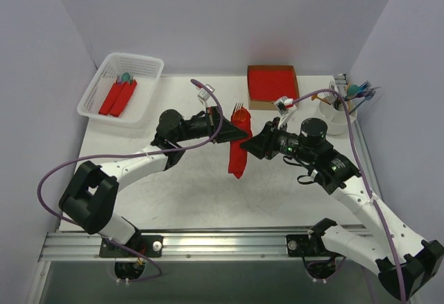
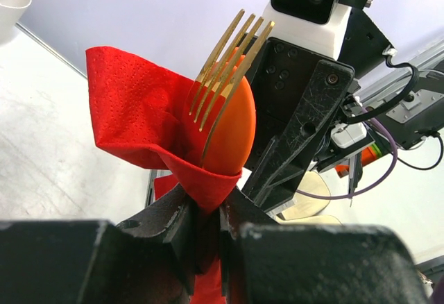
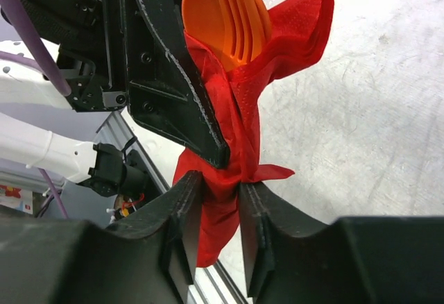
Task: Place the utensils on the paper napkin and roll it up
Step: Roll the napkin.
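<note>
Left wrist view shows you the left end effector (image 2: 206, 214) clamped on the paper napkin (image 2: 132, 110), which is wrapped around a fork (image 2: 229, 54) and an orange spoon (image 2: 232, 137) above the worktop (image 1: 208, 193). The right end effector (image 3: 218, 196) is closing around it lower down.

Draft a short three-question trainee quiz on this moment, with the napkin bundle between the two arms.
1. True or false: the white plastic mesh basket is empty.
2. What sticks out of the top of the thin red paper napkin? A) a slim metal fork and an orange plastic spoon; B) a teal spoon alone; C) nothing.
3. Which grippers pinch the napkin?
Key: 1 false, two red rolls lie in it. 2 A. 3 only the left gripper; the right gripper is still closing.
</note>
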You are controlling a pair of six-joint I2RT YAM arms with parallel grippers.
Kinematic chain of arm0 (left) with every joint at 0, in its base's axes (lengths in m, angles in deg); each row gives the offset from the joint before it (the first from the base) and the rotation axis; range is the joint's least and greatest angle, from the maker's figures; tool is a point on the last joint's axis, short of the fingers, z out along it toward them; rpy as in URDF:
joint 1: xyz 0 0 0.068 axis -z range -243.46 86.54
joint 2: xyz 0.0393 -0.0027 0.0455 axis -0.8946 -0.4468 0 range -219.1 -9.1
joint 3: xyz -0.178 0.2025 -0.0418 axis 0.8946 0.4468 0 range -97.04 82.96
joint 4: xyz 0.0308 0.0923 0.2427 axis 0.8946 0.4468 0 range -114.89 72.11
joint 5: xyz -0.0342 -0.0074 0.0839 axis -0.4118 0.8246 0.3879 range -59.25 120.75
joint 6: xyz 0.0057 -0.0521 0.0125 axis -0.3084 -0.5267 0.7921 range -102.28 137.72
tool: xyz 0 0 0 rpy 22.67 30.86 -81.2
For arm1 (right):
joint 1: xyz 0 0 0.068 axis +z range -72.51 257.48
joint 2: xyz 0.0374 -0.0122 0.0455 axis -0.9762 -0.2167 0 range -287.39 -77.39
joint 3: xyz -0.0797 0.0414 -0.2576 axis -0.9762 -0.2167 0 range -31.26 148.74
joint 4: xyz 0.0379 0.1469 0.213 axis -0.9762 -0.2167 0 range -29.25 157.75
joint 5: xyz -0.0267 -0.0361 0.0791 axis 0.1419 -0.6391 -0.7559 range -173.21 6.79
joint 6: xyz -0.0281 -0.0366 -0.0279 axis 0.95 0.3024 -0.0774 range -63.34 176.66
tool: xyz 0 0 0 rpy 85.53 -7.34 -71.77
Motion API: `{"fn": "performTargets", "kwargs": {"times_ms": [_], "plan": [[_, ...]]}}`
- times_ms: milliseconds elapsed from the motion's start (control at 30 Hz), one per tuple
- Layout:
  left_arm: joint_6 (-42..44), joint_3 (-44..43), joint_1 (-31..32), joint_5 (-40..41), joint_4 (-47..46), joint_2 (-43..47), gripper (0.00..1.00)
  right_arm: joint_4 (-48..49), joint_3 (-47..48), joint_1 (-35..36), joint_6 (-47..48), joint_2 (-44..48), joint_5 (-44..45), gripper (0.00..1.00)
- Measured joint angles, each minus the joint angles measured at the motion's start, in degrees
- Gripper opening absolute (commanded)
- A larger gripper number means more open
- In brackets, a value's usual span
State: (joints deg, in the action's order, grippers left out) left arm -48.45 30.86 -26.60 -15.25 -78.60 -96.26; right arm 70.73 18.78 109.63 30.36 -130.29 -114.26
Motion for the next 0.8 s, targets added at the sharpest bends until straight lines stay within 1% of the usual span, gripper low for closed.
{"fn": "performTargets", "kwargs": {"times_ms": [367,500,633,800], "plan": [[-2.34,0.00,0.22,-1.07,-3.15,-0.74,0.02,2.86,-1.31,-2.05,-0.92,0.52,-5.68,0.10],[-3.76,0.00,0.46,-1.42,-5.18,-1.46,0.02,4.17,-2.29,-2.56,-1.66,1.20,-7.13,0.01],[-5.16,0.00,0.85,-1.73,-7.69,-2.10,0.03,4.90,-2.97,-2.99,-2.14,2.10,-8.17,0.00],[-6.10,0.00,0.96,-2.14,-9.97,-2.64,0.07,6.36,-3.85,-3.28,-2.38,2.78,-9.03,0.00]]}}
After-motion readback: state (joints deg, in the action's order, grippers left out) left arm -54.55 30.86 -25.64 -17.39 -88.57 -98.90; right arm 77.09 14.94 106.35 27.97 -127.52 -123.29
